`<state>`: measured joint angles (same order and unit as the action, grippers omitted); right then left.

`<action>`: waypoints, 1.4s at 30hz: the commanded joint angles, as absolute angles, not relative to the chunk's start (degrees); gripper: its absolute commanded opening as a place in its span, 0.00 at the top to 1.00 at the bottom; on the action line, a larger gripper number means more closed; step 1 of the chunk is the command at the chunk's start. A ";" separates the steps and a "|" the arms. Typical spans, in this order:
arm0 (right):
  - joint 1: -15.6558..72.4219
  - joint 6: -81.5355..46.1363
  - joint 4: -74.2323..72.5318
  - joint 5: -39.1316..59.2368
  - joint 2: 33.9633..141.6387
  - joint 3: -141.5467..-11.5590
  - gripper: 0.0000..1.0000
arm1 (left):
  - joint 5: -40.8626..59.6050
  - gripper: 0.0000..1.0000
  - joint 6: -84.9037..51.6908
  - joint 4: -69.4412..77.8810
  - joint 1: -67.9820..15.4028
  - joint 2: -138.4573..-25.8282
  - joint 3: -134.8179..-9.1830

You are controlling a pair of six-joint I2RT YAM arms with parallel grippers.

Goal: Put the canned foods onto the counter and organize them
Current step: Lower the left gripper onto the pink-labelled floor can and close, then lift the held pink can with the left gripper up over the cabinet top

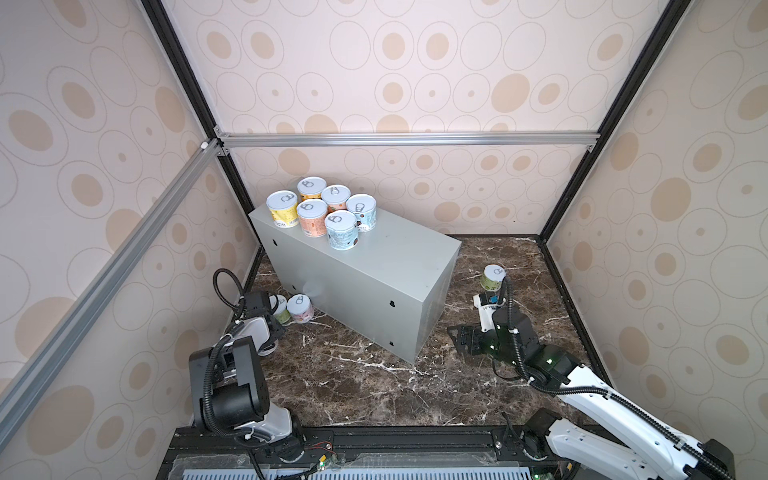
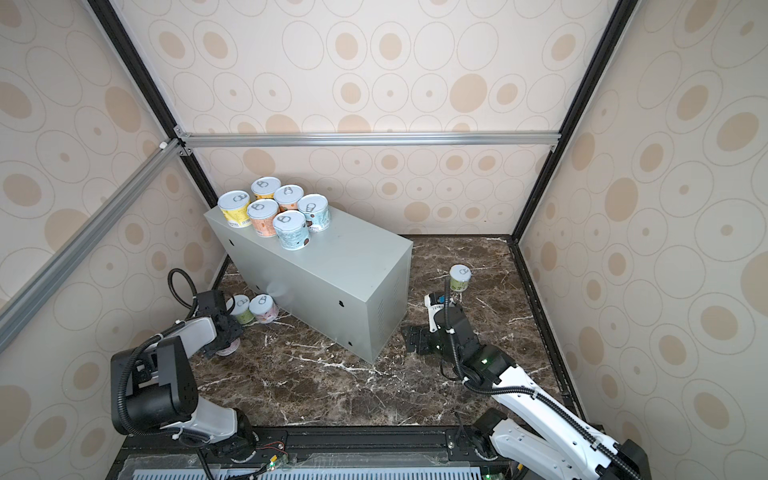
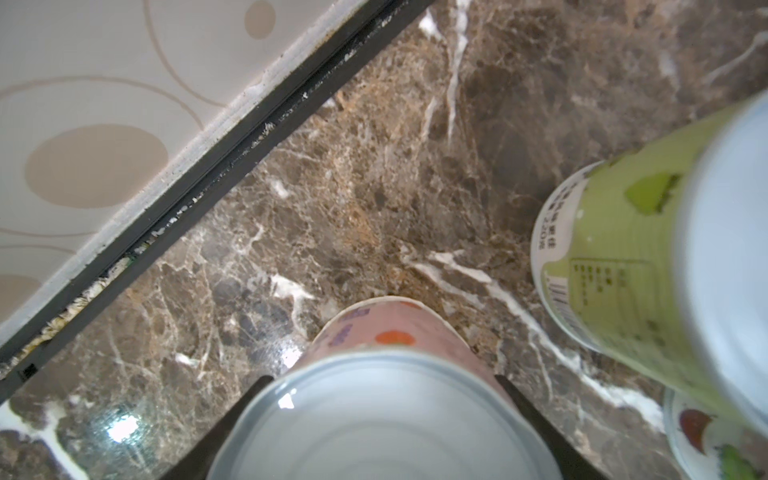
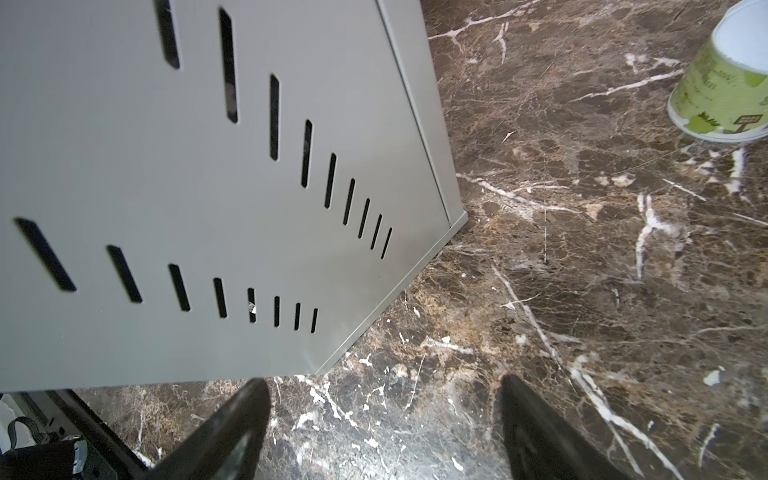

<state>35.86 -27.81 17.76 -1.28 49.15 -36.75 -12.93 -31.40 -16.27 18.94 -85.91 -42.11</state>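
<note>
Several cans (image 1: 309, 217) with pastel labels stand bunched at the far left end of the grey counter (image 1: 386, 266). My left gripper (image 3: 382, 378) is shut on a pink can (image 3: 386, 328) near the left wall, a finger on each side of it. In both top views this gripper (image 1: 272, 343) points down over the floor. Just past it stand a green can (image 3: 615, 257) and a white fruit-print can (image 1: 300, 308). My right gripper (image 4: 382, 386) hangs open and empty over the floor by the counter's slotted end (image 4: 166, 166). Another green can (image 1: 493, 277) stands beyond the right arm.
The dark marble floor (image 1: 374, 390) spreads in front of the counter. Patterned walls with black frame rails (image 3: 232, 153) close in the left, back and right sides. The right half of the counter's top (image 2: 353, 257) is bare.
</note>
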 commanded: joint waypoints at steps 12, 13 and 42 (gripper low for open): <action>35.33 -26.92 19.99 -0.89 49.77 -40.74 0.11 | -7.41 0.38 -30.05 -17.84 19.42 -74.88 -41.17; 35.30 -26.73 20.47 -0.56 49.80 -41.13 0.11 | -6.63 0.38 -29.99 -18.26 19.36 -73.65 -41.14; 35.25 -22.25 36.80 0.71 49.13 -58.01 0.10 | 5.63 0.40 -29.09 -29.58 9.41 -46.09 -53.97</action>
